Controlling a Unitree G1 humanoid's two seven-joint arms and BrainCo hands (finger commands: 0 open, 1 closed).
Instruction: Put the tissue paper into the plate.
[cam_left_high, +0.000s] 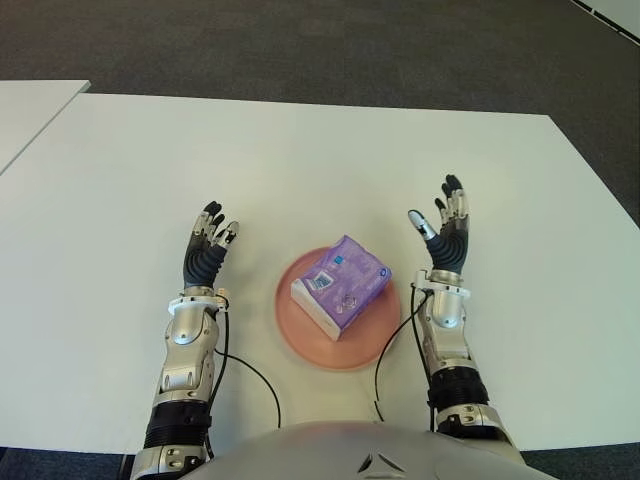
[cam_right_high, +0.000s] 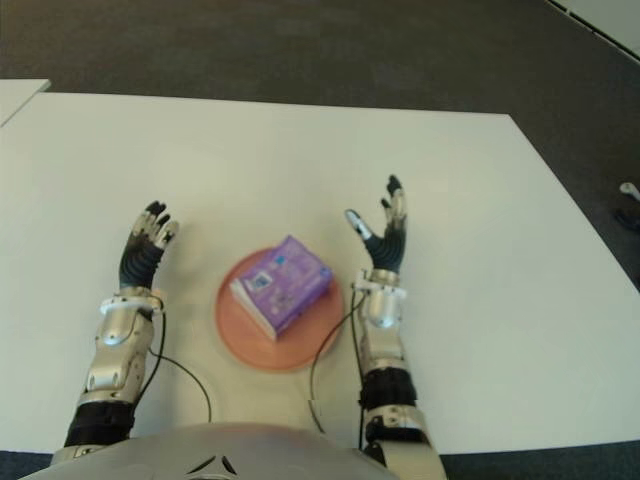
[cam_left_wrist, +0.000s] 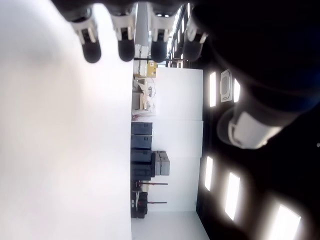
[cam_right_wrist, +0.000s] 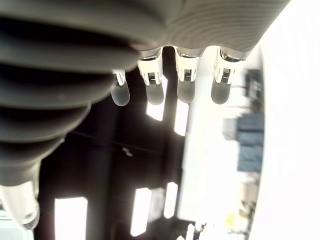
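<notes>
A purple and white pack of tissue paper (cam_left_high: 341, 285) lies on the round pink plate (cam_left_high: 300, 335), in front of the robot's body. My left hand (cam_left_high: 208, 245) is held up to the left of the plate, fingers (cam_left_wrist: 91, 46) straight and spread, holding nothing. To the right of the plate my right hand (cam_left_high: 444, 228) is raised the same way, its fingertips (cam_right_wrist: 152, 91) extended with nothing between them. Neither hand touches the pack or the plate.
The white table (cam_left_high: 300, 170) stretches far ahead and to both sides. Dark carpet (cam_left_high: 300, 40) lies beyond its far edge. A second white table corner (cam_left_high: 30, 105) shows at the far left. Thin black cables (cam_left_high: 255, 380) run from both forearms beside the plate.
</notes>
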